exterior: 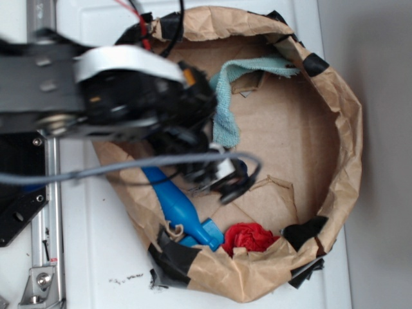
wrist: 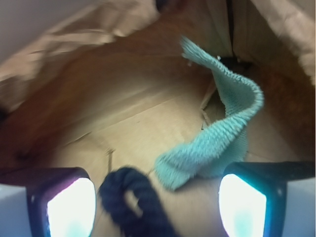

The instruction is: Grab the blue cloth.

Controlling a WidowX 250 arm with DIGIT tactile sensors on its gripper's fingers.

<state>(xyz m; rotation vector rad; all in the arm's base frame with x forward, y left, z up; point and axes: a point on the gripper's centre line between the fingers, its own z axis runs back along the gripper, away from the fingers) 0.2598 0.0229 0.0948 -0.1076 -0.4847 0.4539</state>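
The blue cloth (exterior: 225,109) is a pale teal terry strip lying bent on the cardboard floor of a brown paper basin (exterior: 347,129), toward its back middle. In the wrist view the blue cloth (wrist: 222,133) curls from the far wall down to a near end just ahead of my right finger (wrist: 242,207). My gripper (exterior: 219,174) hovers inside the basin, just in front of the cloth's near end. Seen from the wrist, the gripper (wrist: 157,197) is open and holds nothing; the cloth's end lies a little ahead of the gap, on its right side.
A dark navy twisted rope (wrist: 133,202) lies looped between my fingers. A bright blue plastic bottle (exterior: 177,206) lies at the basin's front left, and a red cloth (exterior: 248,237) sits at the front. The crumpled paper wall rings everything, patched with black tape (exterior: 315,64).
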